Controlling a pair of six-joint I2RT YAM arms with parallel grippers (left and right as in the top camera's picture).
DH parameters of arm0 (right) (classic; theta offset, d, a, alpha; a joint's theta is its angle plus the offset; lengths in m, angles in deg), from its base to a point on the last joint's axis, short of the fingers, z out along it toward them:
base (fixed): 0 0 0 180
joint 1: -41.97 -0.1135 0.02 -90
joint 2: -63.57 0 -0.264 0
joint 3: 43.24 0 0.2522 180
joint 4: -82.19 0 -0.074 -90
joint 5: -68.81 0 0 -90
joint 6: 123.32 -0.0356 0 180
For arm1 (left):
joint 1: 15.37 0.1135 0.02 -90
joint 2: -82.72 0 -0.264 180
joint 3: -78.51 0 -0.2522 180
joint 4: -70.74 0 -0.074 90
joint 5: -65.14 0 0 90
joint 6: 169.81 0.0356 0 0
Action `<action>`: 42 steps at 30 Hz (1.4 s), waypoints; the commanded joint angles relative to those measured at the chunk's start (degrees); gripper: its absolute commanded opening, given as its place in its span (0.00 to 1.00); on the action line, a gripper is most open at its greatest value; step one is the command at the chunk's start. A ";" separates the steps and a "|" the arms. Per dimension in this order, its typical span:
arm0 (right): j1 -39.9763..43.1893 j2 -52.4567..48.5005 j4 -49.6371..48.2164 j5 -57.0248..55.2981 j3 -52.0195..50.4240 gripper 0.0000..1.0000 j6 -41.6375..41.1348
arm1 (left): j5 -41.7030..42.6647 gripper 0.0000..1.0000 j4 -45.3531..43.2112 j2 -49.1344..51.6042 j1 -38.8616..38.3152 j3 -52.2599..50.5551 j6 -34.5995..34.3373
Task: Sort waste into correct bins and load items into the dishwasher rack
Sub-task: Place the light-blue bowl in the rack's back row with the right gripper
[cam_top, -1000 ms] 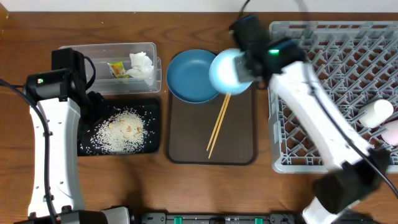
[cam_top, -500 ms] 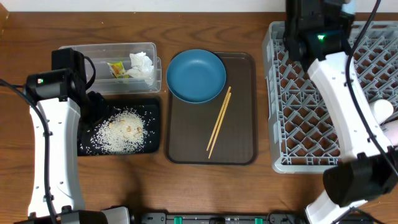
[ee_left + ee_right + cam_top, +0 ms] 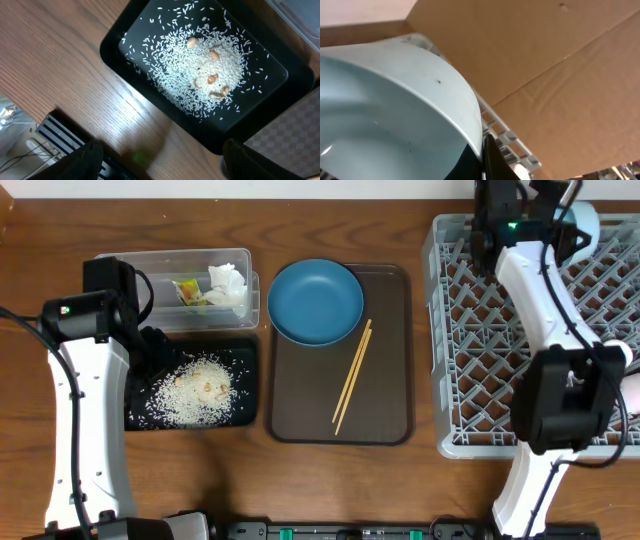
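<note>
The overhead camera looks straight down from high above the table (image 3: 330, 225), taking in the black tray (image 3: 243, 358) on the left and most of the dishwasher rack (image 3: 480, 380) on the right. The left wrist camera faces down at that same black tray (image 3: 260, 107) from much nearer, with the table's wood (image 3: 60, 65) running aslant beside it. The right wrist camera sits hard against the light-blue bowl (image 3: 395, 110), looking sideways past it to an edge of the dishwasher rack (image 3: 506, 134) and cardboard (image 3: 545, 50). The overhead view shows that bowl (image 3: 584, 222) over the rack's far edge.
</note>
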 commanded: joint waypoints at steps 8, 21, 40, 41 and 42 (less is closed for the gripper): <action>0.24 -6.38 4.02 3.89 0.11 0.01 -2.56 | -0.70 0.80 0.02 0.15 0.24 -0.07 -0.26; -1.73 -7.17 10.21 15.52 0.11 0.01 -4.59 | -0.70 0.80 0.00 0.15 0.24 -0.07 -0.26; -4.72 -1.07 19.91 39.82 0.24 0.40 -6.43 | -0.70 0.80 -0.02 0.15 0.24 -0.07 0.37; -4.79 0.11 19.47 40.61 0.22 0.43 -6.38 | -0.70 0.80 -0.02 0.15 0.24 -0.07 0.37; -4.87 1.81 18.80 41.94 0.24 0.47 -5.81 | -0.70 0.80 -0.04 0.15 0.24 -0.07 0.37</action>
